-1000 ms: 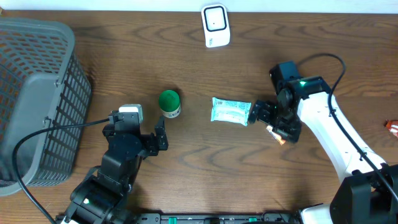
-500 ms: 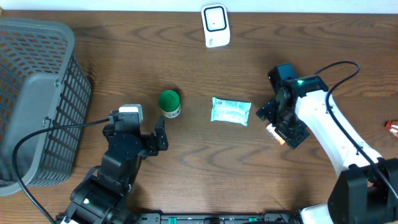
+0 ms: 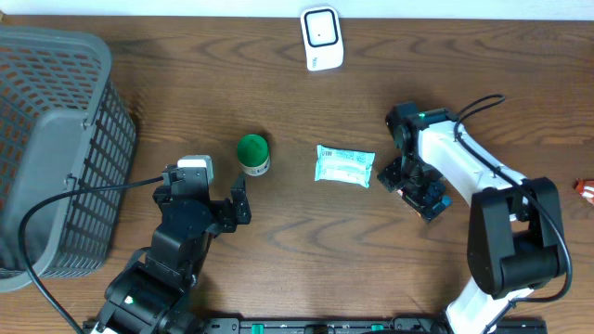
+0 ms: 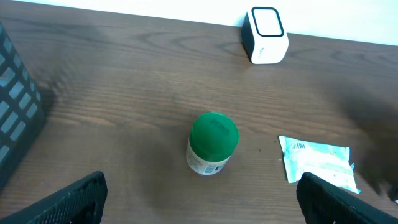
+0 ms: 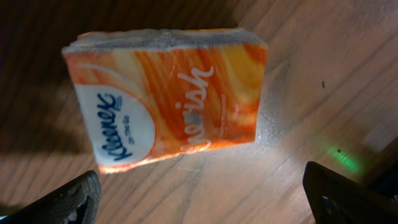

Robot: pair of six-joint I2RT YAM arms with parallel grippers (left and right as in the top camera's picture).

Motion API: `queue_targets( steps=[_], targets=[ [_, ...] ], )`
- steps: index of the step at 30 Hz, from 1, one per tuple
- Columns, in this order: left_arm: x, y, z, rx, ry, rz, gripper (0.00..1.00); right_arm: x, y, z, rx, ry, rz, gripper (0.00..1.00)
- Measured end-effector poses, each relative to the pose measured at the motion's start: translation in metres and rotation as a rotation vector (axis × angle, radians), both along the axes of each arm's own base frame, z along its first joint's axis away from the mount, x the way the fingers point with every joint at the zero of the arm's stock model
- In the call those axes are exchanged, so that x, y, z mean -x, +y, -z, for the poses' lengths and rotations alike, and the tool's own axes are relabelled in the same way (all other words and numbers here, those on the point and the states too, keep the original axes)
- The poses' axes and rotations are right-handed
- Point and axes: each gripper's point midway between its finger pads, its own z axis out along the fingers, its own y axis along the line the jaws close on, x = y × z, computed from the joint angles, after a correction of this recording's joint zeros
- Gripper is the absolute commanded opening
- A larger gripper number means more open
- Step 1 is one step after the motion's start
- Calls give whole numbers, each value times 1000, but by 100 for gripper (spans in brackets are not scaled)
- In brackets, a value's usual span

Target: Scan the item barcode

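**Right fingers** [image 5: 65, 202]: spread wide, holding nothing. In the right wrist view the orange plastic-wrapped Kleenex tissue pack [image 5: 171, 99] lies flat on the brown wood-grain surface [image 5: 298, 74]. It sits in the gap between the two fingers and ahead of their tips. One corner of the pack is just beside one fingertip; whether they touch cannot be told. In the overhead view the right arm hides almost all of the pack.

**Left fingers** [image 4: 71, 199]: spread wide, holding nothing.
- The small white bottle with a round green lid [image 4: 211, 144] stands upright ahead of these fingers, about midway between the two tips and apart from both.
- The pale blue-and-white flat sachet packet [image 4: 318, 163] lies just ahead of the right-hand finger of this pair. In the overhead view it lies between the bottle and the right fingers, nearer the right fingers.
- The white box-shaped barcode scanner [image 4: 266, 43] stands well beyond the bottle, at the far edge of the surface.
- The grey plastic mesh basket [image 3: 56, 139] stands to the left of the left fingers, well apart from them.
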Motion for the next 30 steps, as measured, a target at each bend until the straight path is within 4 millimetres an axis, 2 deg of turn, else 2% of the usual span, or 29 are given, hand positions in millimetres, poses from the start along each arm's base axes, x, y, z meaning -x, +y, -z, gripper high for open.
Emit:
queue_targets(
  steps=[9,13,16,19,20,26,30],
  targets=[
    [0,0,0,0,0,0,98,-10,-10,2,49,-40,-6,99],
    [0,0,0,0,0,0,98,-14,-14,10,62,-72,-2,99],
    [0,0,0,0,0,0,98,-17,-15,18,63,-97,-2,95],
    [0,0,0,0,0,0,98,-17,-16,19,68,-103,1,80],
    [0,0,0,0,0,0,98,-17,-17,19,70,-106,0,78],
    [0,0,0,0,0,0,98,-19,-18,20,65,-105,-67,75],
    [0,0,0,0,0,0,98,-27,-16,17,45,-102,-190,72]
  ],
)
